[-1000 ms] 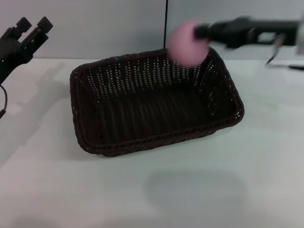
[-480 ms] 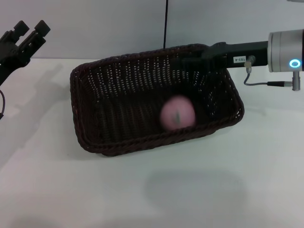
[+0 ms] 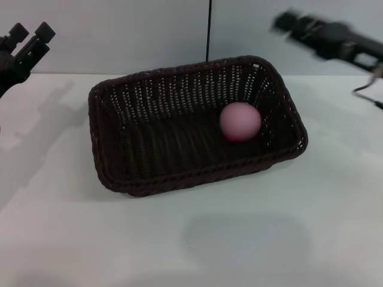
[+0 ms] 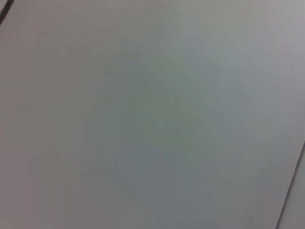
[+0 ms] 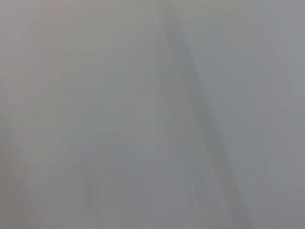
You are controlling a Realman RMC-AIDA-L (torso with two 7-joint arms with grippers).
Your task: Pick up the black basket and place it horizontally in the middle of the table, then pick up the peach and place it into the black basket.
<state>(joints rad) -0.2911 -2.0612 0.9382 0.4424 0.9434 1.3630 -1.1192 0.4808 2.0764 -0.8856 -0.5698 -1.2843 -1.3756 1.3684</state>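
- The black basket (image 3: pixel 194 125) sits on the white table (image 3: pixel 251 239), roughly at its middle, long side running left to right, slightly skewed so its right end lies farther back; open side up
- The peach (image 3: pixel 240 121) lies inside the basket, on its floor in the right part, close to the right-hand wall and nearer the back wall than the front rim; nothing grips it
- The right gripper (image 3: pixel 286 24) is raised above and behind the basket's right end, against the pale grey wall, well apart from the peach; it is smeared by motion, so whether its fingers are spread or closed cannot be told; it holds nothing that shows
- The left gripper (image 3: pixel 30 34) is at the far left edge of the head view, up and away from the basket; its two fingers stand apart with a gap between them, empty
- Both wrist views show only a plain grey surface
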